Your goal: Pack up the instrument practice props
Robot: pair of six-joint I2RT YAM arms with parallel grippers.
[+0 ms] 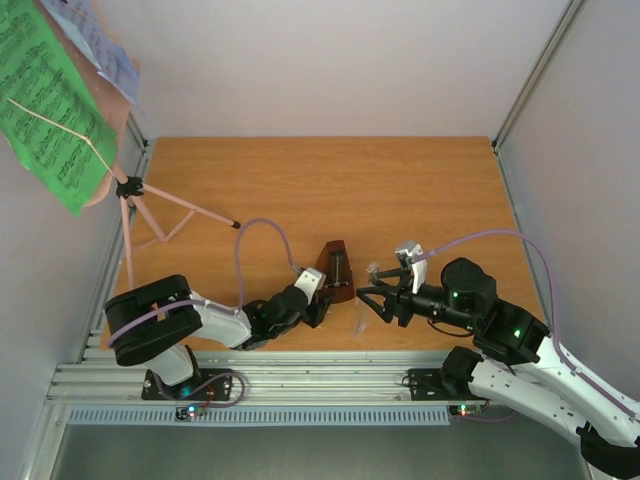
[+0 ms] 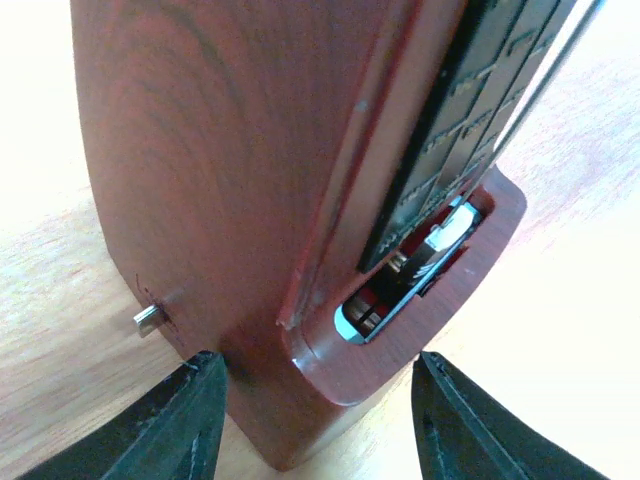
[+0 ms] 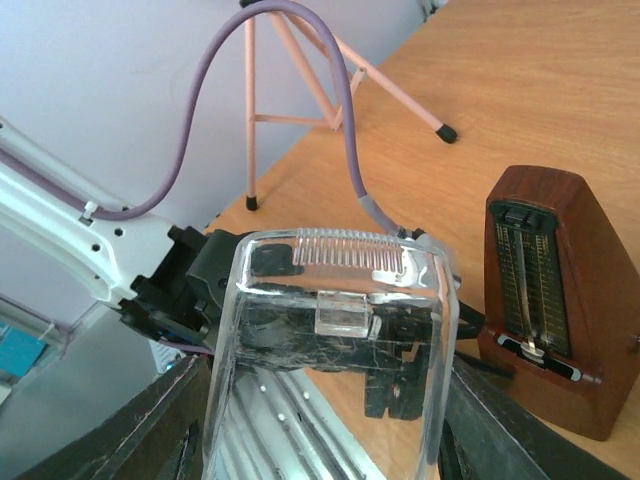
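Note:
The reddish-brown pyramid metronome stands uncovered on the wooden table, its pendulum face showing in the right wrist view. My left gripper is open, with its fingers on either side of the metronome's base. My right gripper is shut on the clear cover and holds it just right of the metronome. The pink tripod music stand stands at the back left. Its desk carries a green music sheet and a white one.
White walls enclose the table on the left, back and right. The stand's pink legs spread over the left part of the table. My left arm's purple cable arches to the left of the metronome. An aluminium rail runs along the near edge.

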